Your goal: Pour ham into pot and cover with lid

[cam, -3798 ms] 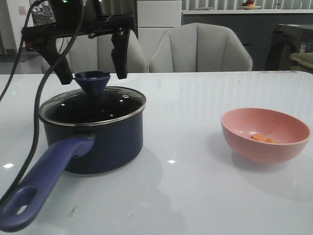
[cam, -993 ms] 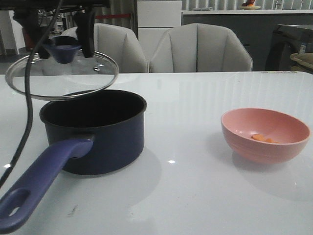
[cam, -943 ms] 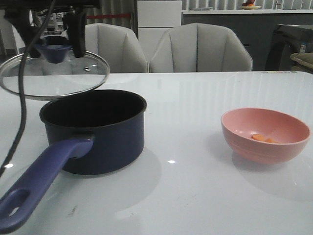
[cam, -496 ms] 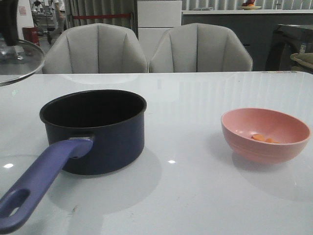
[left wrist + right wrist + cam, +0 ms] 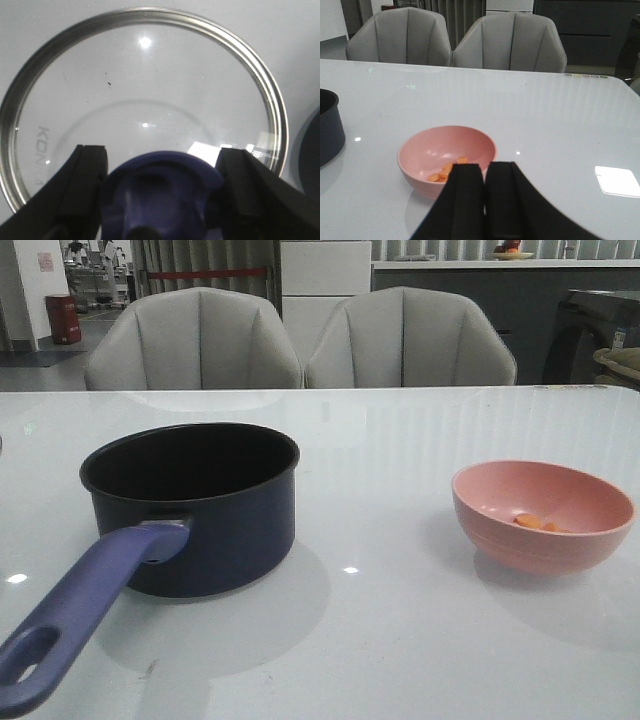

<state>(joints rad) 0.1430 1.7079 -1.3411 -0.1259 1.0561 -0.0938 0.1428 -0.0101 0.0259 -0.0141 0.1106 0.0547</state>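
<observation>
The dark navy pot (image 5: pixel 190 505) stands uncovered at the table's left, its long purple-blue handle (image 5: pixel 80 615) pointing toward the front edge. Its black inside looks empty. Ham (image 5: pixel 540 523) slices lie in the pink bowl (image 5: pixel 543 515) at the right. In the left wrist view my left gripper (image 5: pixel 162 165) is shut on the blue knob (image 5: pixel 162 195) of the glass lid (image 5: pixel 150 85), over the white table beside the pot's rim (image 5: pixel 312 145). My right gripper (image 5: pixel 485 167) is shut and empty, just short of the bowl (image 5: pixel 445 150) and its ham (image 5: pixel 447 172). Neither gripper shows in the front view.
Two grey chairs (image 5: pixel 300 340) stand behind the table's far edge. The white glossy table (image 5: pixel 400 440) runs between pot and bowl. The pot's side (image 5: pixel 327 127) shows at the edge of the right wrist view.
The left gripper closed on the lid's knob, lifted the lid off the pot and carried it left, out of the front view. Pot and bowl stayed put.
</observation>
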